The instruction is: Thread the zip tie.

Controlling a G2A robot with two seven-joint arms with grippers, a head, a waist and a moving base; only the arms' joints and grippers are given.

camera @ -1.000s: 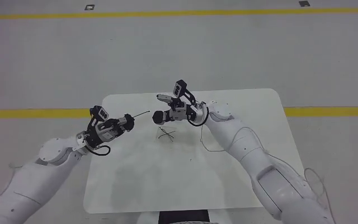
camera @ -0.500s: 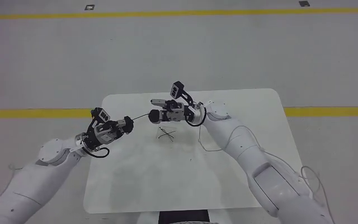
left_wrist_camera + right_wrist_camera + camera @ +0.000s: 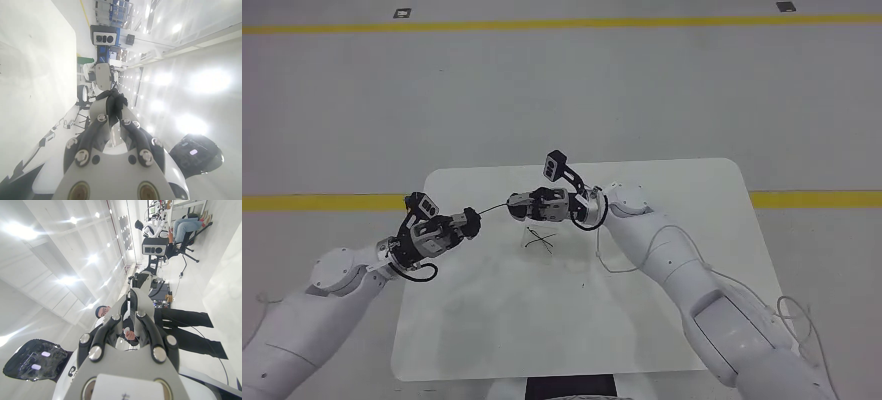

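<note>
A thin black zip tie (image 3: pixel 492 210) spans the gap between my two grippers above the white table (image 3: pixel 672 300). My left gripper (image 3: pixel 472 221) is shut on its thicker end, which in the left wrist view is a dark strip (image 3: pixel 114 108) pinched between the fingers near their tips (image 3: pixel 114 98). My right gripper (image 3: pixel 513 204) sits at the tie's free tip with its fingers closed together on it. In the right wrist view those fingers (image 3: pixel 132 292) meet, and the tie itself is too thin to make out there.
A few loose black zip ties (image 3: pixel 539 238) lie crossed on the table just below the right gripper. The table's front half and right side are bare. Grey floor with a yellow line (image 3: pixel 302 203) surrounds the table.
The right gripper moved left toward the tie's free tip and its fingers, open a second ago, have closed there. The left gripper with the tie has barely moved.
</note>
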